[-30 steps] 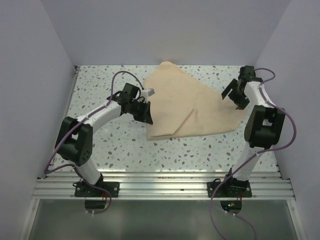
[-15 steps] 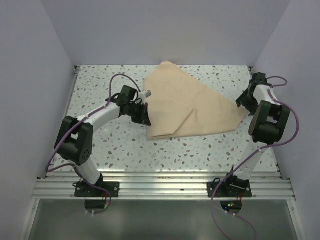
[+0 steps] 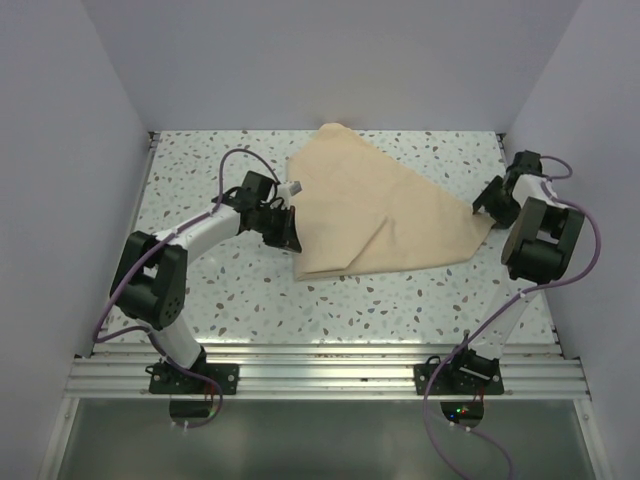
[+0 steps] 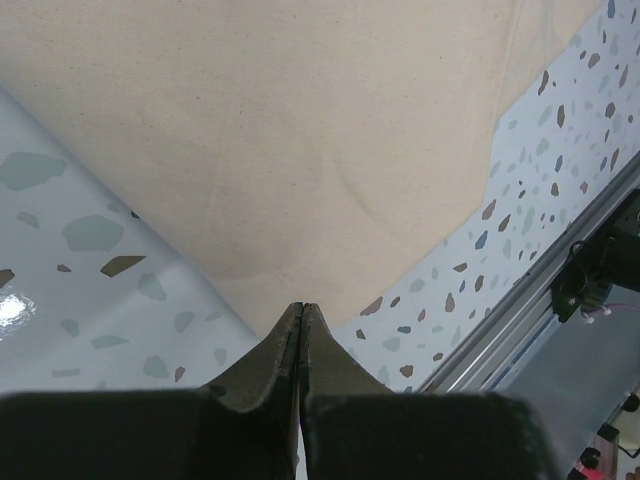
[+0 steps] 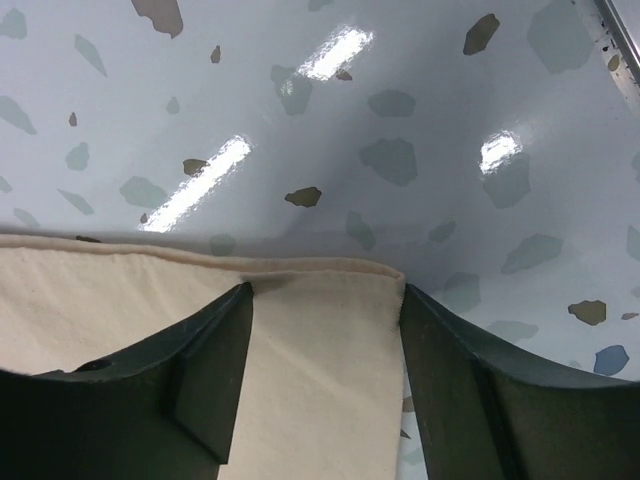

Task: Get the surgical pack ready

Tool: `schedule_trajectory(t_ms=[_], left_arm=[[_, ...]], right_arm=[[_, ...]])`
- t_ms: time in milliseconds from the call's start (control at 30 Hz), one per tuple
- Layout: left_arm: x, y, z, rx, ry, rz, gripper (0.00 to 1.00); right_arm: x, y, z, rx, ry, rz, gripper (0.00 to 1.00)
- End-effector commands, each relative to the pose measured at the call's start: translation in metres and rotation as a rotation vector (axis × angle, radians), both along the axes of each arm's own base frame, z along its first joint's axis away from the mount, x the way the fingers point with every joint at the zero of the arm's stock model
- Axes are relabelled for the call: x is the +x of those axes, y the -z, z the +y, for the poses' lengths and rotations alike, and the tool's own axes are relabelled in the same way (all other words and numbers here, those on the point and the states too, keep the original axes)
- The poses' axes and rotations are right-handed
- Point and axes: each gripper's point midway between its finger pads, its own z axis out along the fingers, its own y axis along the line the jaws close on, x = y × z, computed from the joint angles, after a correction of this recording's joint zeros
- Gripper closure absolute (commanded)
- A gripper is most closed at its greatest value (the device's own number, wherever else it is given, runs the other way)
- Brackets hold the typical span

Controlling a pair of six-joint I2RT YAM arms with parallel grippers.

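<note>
The tan wrap sheet (image 3: pixel 380 215) of the surgical pack lies folded on the speckled table, with a corner pointing to the near left. My left gripper (image 3: pixel 288 232) sits at the sheet's left edge. In the left wrist view its jaws (image 4: pixel 301 306) are shut, with the wrap sheet (image 4: pixel 300 150) running down into their tips. My right gripper (image 3: pixel 490 202) is low at the sheet's right corner. In the right wrist view it (image 5: pixel 325 290) is open, its two fingers standing either side of the hemmed corner of the wrap sheet (image 5: pixel 320 380).
Grey walls close in the speckled table (image 3: pixel 220 290) on the left, back and right. A metal rail (image 3: pixel 320 375) runs along the near edge, carrying both arm bases. The right arm stands close to the right wall.
My right gripper has come down from above the table to the wrap's right corner, and its jaws have narrowed. The left gripper has stayed shut at the left edge.
</note>
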Motion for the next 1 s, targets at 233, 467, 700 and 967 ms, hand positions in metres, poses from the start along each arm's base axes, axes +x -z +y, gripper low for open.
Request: schedule_trajectory(t_ms=[233, 467, 700, 967], left_arm=[[0.01, -0.015, 0.002, -0.008, -0.008, -0.052, 0.97], [0.01, -0.016, 0.004, -0.006, 0.004, -0.055, 0.97], [0.028, -0.013, 0.034, 0.121, -0.126, -0.084, 1.0], [0.052, -0.028, 0.066, 0.137, -0.239, -0.121, 0.99]], right_arm=[[-0.01, 0.018, 0.009, 0.054, -0.071, 0.02, 0.63], [-0.014, -0.005, 0.007, 0.035, -0.05, 0.007, 0.95], [-0.016, -0.083, 0.043, 0.024, -0.062, -0.085, 1.0], [-0.001, -0.205, 0.208, 0.125, -0.399, -0.29, 1.0]])
